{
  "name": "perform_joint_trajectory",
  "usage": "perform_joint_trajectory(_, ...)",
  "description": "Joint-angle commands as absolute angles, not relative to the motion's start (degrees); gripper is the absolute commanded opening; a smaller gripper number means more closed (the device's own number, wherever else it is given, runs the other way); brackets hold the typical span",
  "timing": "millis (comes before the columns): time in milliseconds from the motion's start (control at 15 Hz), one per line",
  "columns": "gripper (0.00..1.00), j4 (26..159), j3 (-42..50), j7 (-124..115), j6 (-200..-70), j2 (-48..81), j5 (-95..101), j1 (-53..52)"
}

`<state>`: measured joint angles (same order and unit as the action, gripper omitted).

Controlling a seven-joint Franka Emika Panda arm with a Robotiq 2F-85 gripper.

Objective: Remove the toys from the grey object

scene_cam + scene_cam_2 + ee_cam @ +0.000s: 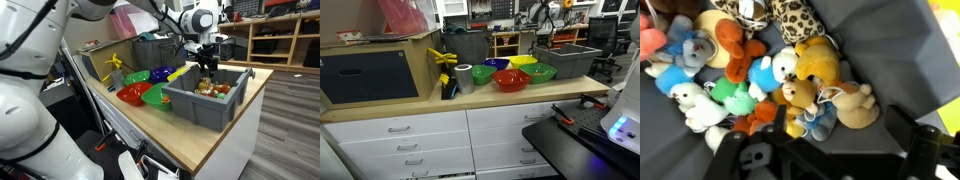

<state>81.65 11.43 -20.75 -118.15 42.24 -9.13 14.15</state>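
The grey bin (200, 108) stands on the wooden counter; it also shows in an exterior view (572, 62) and as a grey floor in the wrist view (885, 55). A pile of small plush toys (212, 88) lies inside it: orange, yellow, blue, white, green and tan animals (760, 75). My gripper (207, 63) hangs just above the pile, over the bin. In the wrist view its jaws (820, 150) are open and empty, with a tan toy (850, 105) and a blue-and-brown toy (805, 105) just ahead of them.
Red (132, 94), green (157, 96), purple (136, 76) and yellow (166, 72) bowls sit beside the bin. A darker grey crate (150, 50) stands behind. A silver can (464, 77) and a cardboard box (380, 65) are further along the counter.
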Motion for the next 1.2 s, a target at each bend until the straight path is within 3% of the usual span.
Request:
perform_joint_trajectory(0, 1.0, 80.51, 10.09, -20.11, -118.06, 42.95, -11.32, 14.99)
perform_joint_trajectory(1133, 1.0, 88.35, 11.91, -12.17, -121.49, 40.57, -9.03, 17.48)
